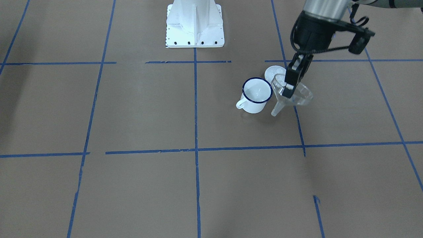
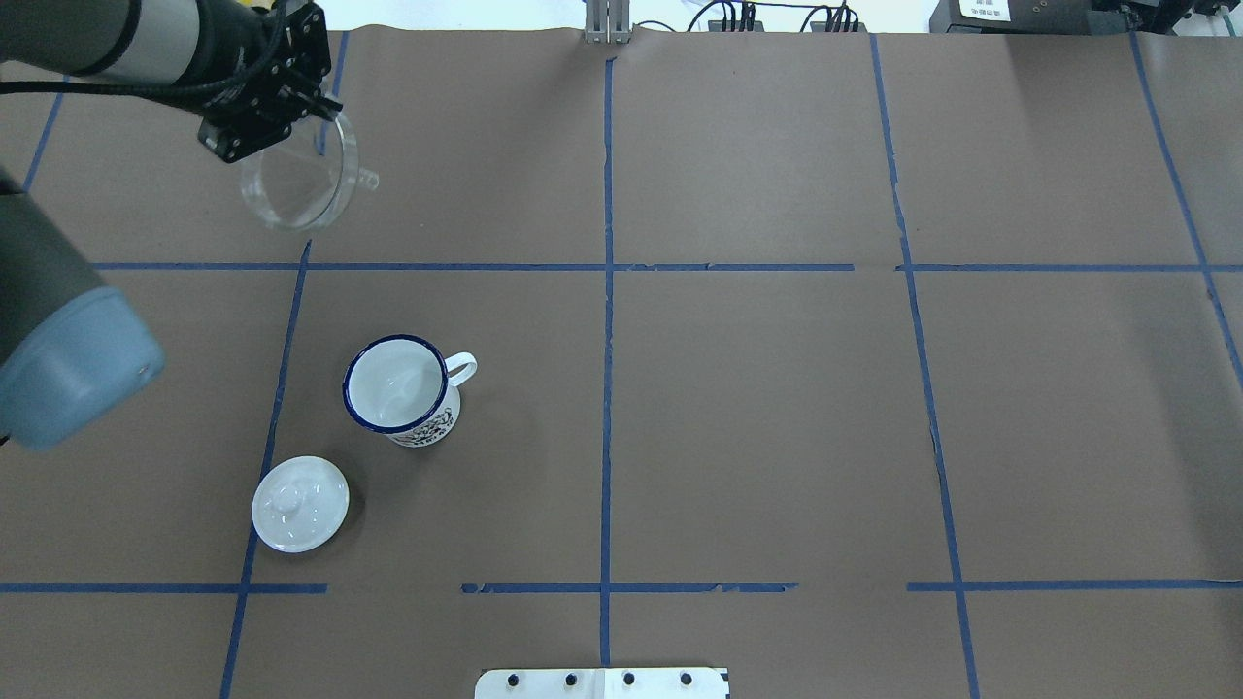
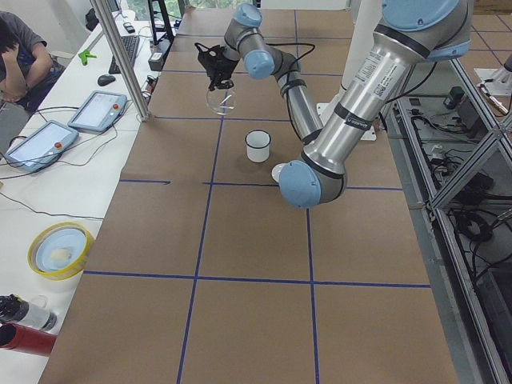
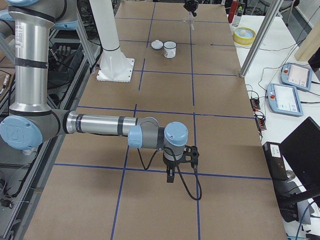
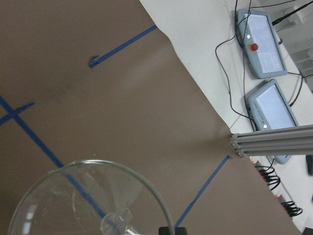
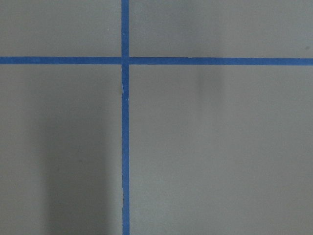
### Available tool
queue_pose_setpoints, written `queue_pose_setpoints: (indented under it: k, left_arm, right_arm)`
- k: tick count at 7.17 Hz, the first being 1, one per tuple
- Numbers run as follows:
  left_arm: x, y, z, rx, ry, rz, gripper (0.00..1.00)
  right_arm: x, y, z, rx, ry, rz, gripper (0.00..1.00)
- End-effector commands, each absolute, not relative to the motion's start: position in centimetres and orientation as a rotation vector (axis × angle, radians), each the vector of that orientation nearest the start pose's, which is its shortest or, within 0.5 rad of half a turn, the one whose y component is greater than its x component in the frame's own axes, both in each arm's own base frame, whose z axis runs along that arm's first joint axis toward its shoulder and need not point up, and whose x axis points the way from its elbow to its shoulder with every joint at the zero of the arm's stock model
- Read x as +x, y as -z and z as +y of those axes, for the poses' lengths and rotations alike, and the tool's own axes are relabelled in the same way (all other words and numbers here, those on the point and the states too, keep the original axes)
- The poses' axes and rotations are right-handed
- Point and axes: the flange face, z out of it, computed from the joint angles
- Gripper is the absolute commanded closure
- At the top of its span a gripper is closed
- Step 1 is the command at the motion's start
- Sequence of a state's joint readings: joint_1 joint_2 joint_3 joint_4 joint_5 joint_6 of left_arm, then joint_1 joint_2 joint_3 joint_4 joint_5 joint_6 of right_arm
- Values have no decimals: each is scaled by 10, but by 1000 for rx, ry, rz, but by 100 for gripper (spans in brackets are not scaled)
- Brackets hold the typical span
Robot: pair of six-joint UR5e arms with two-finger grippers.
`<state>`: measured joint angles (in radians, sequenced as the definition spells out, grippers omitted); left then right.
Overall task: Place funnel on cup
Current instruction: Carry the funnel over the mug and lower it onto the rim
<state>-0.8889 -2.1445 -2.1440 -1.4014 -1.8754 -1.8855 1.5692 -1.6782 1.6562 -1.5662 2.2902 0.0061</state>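
- Brown paper covers the tabletop (image 2: 777, 437), which blue tape (image 2: 607, 388) divides into large squares.
- Left gripper (image 1: 287, 90): clamped on the funnel (image 1: 300, 96), with its fingers pinching the wide rim.
- Funnel: clear and held in the air above the tabletop. It is tilted, with the thin spout slanting down and sideways, and hangs apart from the cup, not over its mouth.
- Cup (image 1: 255, 98): white with a dark blue rim, standing upright on the tabletop, handle turned toward the robot's right.
- Lid (image 1: 272, 71): white and round, knob up, lying near the cup on the robot's side without touching it.
- Right gripper (image 4: 171, 176): low over the tabletop, well apart from the cup. It shows only in the side view, with its fingers open. Its wrist view shows only crossing tape on paper.
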Motion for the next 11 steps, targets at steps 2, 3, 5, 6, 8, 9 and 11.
queue_pose_setpoints:
  k: [2,3,5,6,8,9,11]
  left_arm:
    - [305,-140,-378,-134,685,838,100]
    - [333,-149,-387,-148,667,779,100]
    - [367,-159,-415,-134,608,728,100]
    - [381,-163,-425,-120,577,739,100]
    - [415,-188,-452,-113,562,736,100]
    - [427,-200,-461,-112,561,738,100]
    - [445,-214,-467,-120,553,724,100]
  right_arm:
    - [67,-670,-445,-19,-10,-719,0]
    - [67,-670,-445,-19,-10,-719,0]
    - [67,-670,-445,-19,-10,-719,0]
    - [67,-670,-445,-19,-10,-719,0]
    - [67,-670,-445,-19,-10,-719,0]
    - [67,-670,-445,-19,-10,-719,0]
    - [67,-670,-445,-19,-10,-719,0]
